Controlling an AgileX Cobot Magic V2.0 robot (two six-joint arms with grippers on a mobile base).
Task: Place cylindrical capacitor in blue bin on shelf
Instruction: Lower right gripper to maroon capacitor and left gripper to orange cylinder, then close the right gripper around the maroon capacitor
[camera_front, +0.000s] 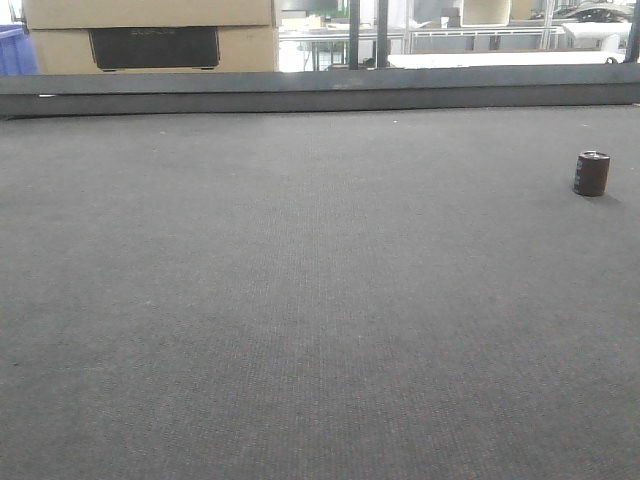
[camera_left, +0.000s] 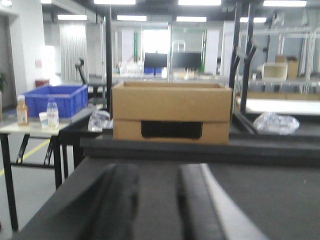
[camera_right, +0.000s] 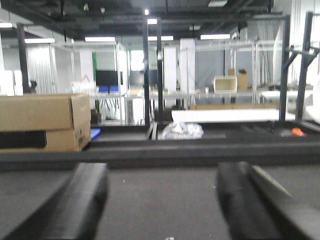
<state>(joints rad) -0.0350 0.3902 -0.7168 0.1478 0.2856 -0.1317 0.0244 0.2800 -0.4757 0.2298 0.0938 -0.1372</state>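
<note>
Cylindrical capacitor (camera_front: 592, 173) is the piece to watch, Jo, but start me at the jaws.

Right you are, Sam. Left gripper (camera_left: 155, 202): two dark fingers (camera_left: 117, 205), blurred, parted with a modest gap, grey mat showing between them. Nothing held.

And the other side?

Right gripper (camera_right: 162, 205) stands much wider, its fingers (camera_right: 250, 205) out near the frame edges, bare mat between. Nothing held there either. There's a tiny pale speck at the bottom edge, too small to tell.

Moving outward, what's ahead of them?

Both wrist views look over a dark rail (camera_front: 320, 90) at the back edge of the table. Past it sits a cardboard box (camera_left: 170, 112) with a dark handle slot, and a crumpled clear plastic bag (camera_left: 272, 122) off to one side.

So where's our capacitor?

Front view only: upright on the grey mat (camera_front: 300, 300), far over on the right, well short of the rail. Dark body, silvery top, nothing touching it. Neither wrist camera shows it.

And the blue bin?

Blue bin (camera_left: 55, 97) shows in the left wrist view, on a side table (camera_left: 30, 127) beyond the mat's left edge, with two bottles (camera_left: 52, 114) standing just in front of it.
</note>
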